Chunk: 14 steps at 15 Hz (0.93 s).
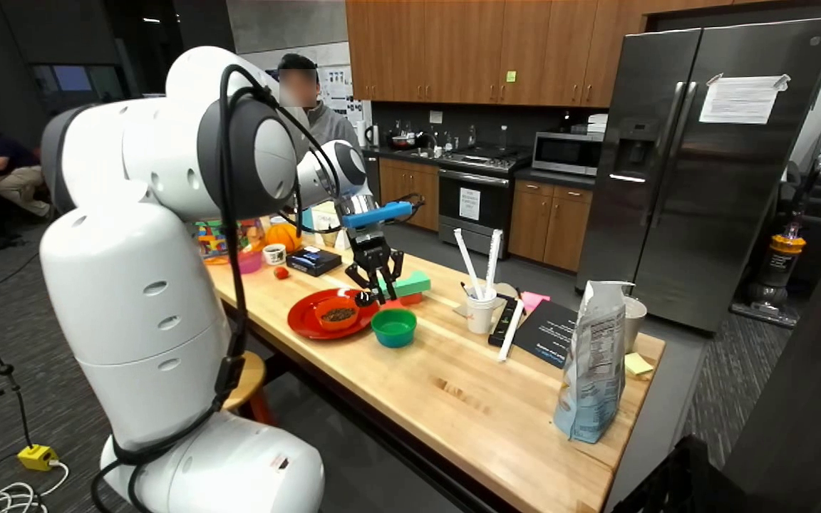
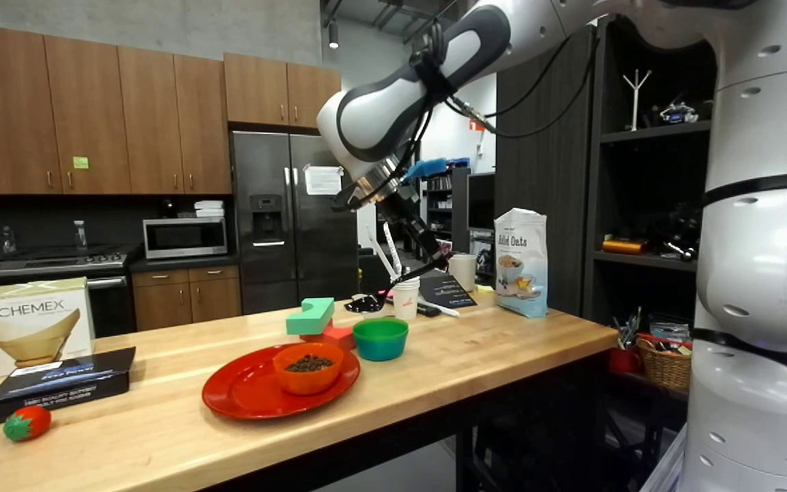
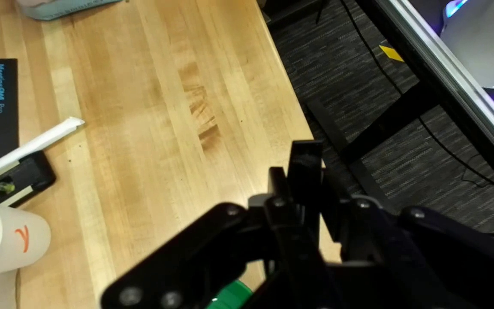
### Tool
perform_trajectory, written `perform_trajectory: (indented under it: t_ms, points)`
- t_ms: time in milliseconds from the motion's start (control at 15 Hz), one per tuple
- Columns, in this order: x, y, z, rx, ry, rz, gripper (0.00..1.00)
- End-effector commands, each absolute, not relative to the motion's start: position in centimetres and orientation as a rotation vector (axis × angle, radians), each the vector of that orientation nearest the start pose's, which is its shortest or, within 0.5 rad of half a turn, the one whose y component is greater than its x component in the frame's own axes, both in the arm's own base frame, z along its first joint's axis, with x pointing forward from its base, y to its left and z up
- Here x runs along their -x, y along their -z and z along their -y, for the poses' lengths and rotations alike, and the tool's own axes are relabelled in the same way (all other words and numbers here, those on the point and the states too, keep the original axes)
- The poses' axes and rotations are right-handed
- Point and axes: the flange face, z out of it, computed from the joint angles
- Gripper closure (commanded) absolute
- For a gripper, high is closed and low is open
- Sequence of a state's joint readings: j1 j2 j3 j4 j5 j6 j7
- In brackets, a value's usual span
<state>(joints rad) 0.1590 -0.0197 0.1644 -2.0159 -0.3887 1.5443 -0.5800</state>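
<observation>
My gripper (image 1: 376, 283) is shut on the handle of a black ladle (image 2: 365, 304), whose bowl hangs low to one side. In the wrist view the dark handle (image 3: 306, 161) stands up between the fingers. Close to the ladle is a green bowl (image 2: 380, 340), which looks empty; only a bit of its rim shows in the wrist view. An orange bowl (image 2: 308, 372) with small brown pieces sits on a red plate (image 2: 240, 393). In an exterior view the ladle's bowl appears between these two bowls; its exact height is hard to tell.
A green block (image 2: 311, 317) rests on a red block (image 2: 336, 337) behind the bowls. Paper cups (image 1: 480, 317) with wrapped straws, a black booklet (image 1: 547, 333) and an oats bag (image 1: 591, 370) stand farther along the table. A CHEMEX box (image 2: 33, 328) and black box (image 2: 62, 383) lie opposite.
</observation>
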Motion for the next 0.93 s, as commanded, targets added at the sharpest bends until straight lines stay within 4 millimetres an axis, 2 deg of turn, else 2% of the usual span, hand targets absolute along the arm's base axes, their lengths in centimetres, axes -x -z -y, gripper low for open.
perform_trajectory:
  t_ms: [0,467,867]
  points:
    - [-47.7,-43.8,-10.7,3.029,-0.841,1.515,0.94]
    - [-47.6,-42.9,-10.2,3.127,-0.873,1.359,0.94]
    - [-47.3,-42.8,-9.5,3.221,-0.988,1.287,0.94]
